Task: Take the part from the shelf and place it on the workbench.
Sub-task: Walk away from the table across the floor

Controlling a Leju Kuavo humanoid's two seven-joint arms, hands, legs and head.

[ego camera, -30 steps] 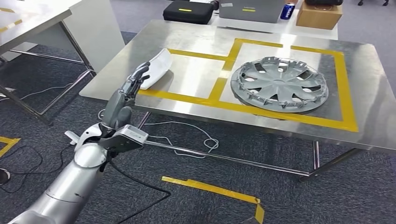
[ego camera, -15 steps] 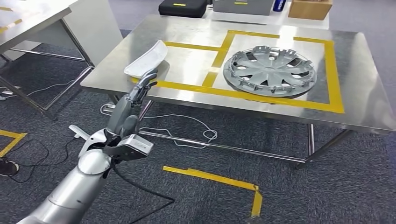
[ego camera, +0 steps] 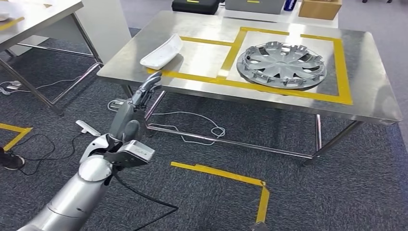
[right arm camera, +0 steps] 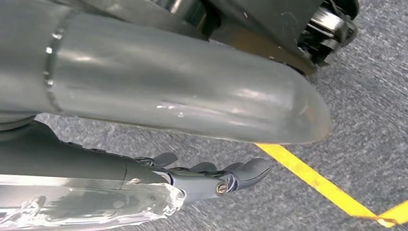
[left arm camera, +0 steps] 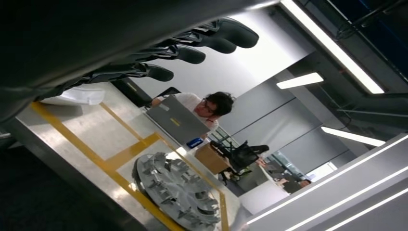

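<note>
The white curved part (ego camera: 161, 51) lies on the steel workbench (ego camera: 202, 72), inside the left yellow-taped square. My left hand (ego camera: 136, 102) is at the bench's near edge, fingers apart, holding nothing and clear of the part. The left wrist view has its dark fingers (left arm camera: 192, 47) spread above the part (left arm camera: 72, 95). My right hand (right arm camera: 207, 175) hangs over the carpet with fingers stretched out and nothing in them.
A grey hubcap (ego camera: 285, 65) fills the right taped square. A black case (ego camera: 195, 6) and a cardboard box (ego camera: 320, 8) sit behind the bench. Another steel table (ego camera: 38, 19) stands at left. Cables (ego camera: 192, 127) and yellow floor tape (ego camera: 226, 178) lie below. A person (left arm camera: 211, 103) sits beyond the bench.
My left hand, which touched the part a second ago, has let it go and drawn back to the bench's near edge. The camera has shifted, so the whole scene has moved.
</note>
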